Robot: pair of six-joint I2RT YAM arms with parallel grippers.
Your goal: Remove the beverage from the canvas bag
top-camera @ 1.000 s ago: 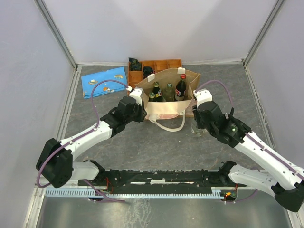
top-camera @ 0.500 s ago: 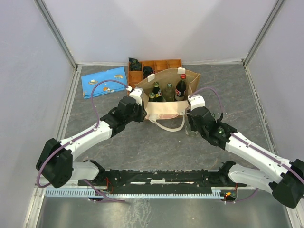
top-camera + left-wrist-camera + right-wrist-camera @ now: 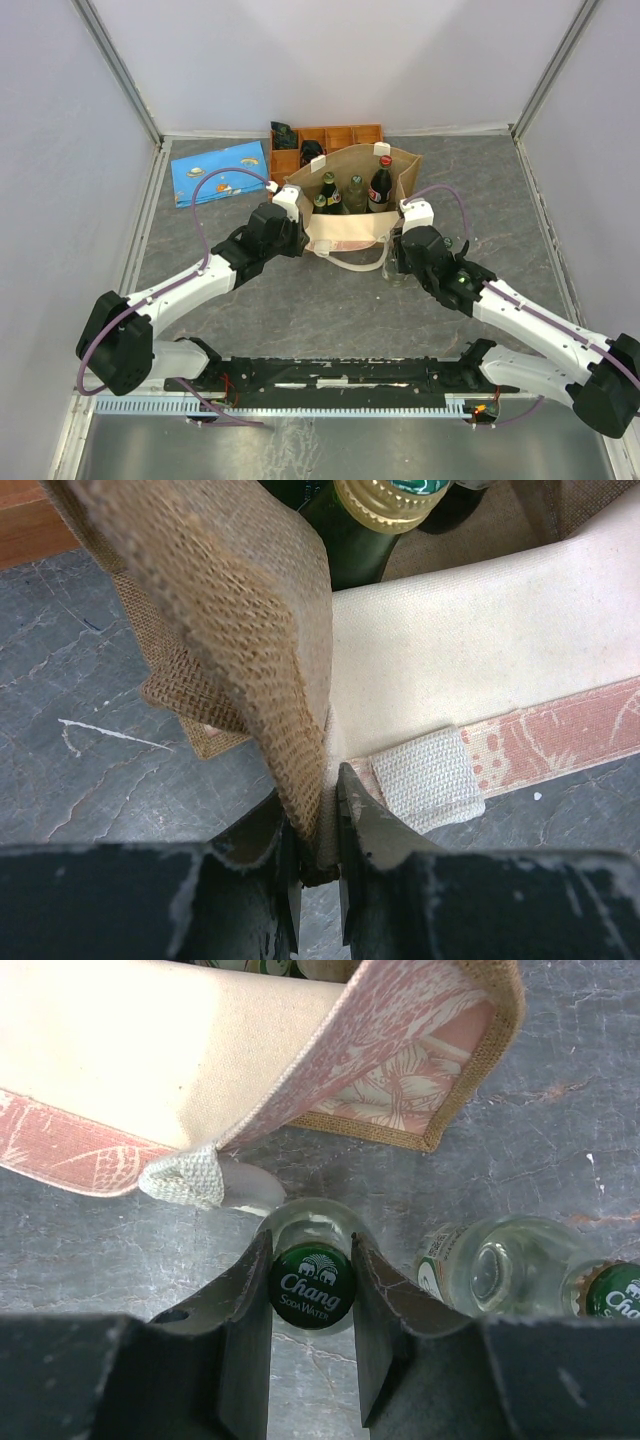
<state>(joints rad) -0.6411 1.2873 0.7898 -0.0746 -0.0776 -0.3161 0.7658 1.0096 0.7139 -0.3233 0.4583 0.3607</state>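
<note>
The tan canvas bag stands at the table's middle back with four bottles upright in it: two green ones, a pale clear one and a dark one with a red cap. My left gripper is shut on the bag's left front corner edge; its tips pinch the burlap and the cream lining. My right gripper is beside the bag's front right corner. Its jaws are closed on the green "Chang" cap of a clear soda water bottle that stands on the table outside the bag.
A second clear soda bottle stands just right of the held one. A cream handle loop lies in front of the bag. An orange compartment tray sits behind the bag. A blue patterned pouch lies at back left.
My right gripper has moved left and nearer to the bag's front right corner, with the clear bottle under it. The left arm and the bag have not moved.
</note>
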